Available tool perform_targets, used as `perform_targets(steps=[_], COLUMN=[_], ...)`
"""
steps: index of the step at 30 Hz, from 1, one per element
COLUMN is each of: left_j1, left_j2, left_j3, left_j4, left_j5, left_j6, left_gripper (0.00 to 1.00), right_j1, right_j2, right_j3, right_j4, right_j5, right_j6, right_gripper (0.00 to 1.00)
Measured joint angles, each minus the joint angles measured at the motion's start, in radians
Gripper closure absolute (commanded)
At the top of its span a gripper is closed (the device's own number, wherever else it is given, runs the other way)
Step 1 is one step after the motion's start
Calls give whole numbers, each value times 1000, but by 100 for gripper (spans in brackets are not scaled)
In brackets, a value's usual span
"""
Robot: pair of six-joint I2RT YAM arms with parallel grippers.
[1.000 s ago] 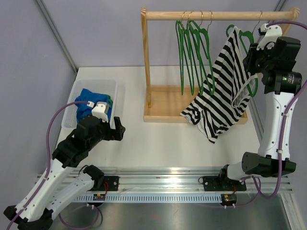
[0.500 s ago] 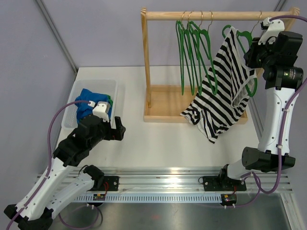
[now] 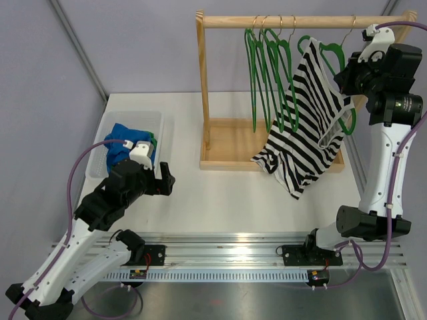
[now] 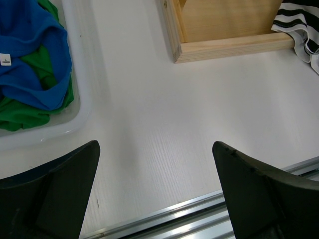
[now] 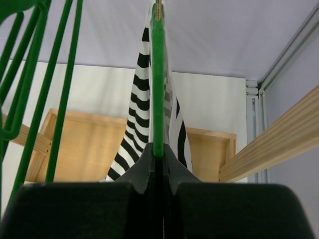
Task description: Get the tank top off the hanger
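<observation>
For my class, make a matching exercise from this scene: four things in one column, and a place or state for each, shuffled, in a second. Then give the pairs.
Things
1. tank top
2. blue cloth
3. left gripper
4. right gripper

Place or state
A. shut on the tank top's hanger
B. lying in the clear bin
C. open above the table
D. hanging from the rail

Pairs: 1-D, 2-B, 3-C, 4-A

The setting reads as a robotics laboratory test cell. A white table (image 3: 220,200) is enclosed by plain grey wall panels (image 3: 133,47) held in bare metal struts (image 3: 77,47). A ribbed aluminium rail (image 3: 227,257) is fitted along the near edge, and the cabled left robot arm (image 3: 100,207) and right robot arm (image 3: 383,160) are bolted to it. A small wooden garment rack (image 3: 300,21) is staged at the far right.
</observation>
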Motion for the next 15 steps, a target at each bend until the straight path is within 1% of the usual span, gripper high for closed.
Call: perform_targets(steps=[9, 12, 15], left_j1=[-4, -5, -5], left_j2=[3, -6, -18], left_j3=[0, 0, 0], left_j4=[0, 0, 0], left_j5=[2, 1, 0], left_j6=[0, 0, 0], left_gripper=[1, 1, 1], right_j1=[0, 0, 0], right_j2=[-58, -99, -163], right_j3=[36, 39, 8], right_j4=[7, 8, 8], right_j5=[-58, -58, -47], right_j6=[49, 64, 84], right_gripper=[100, 100, 100])
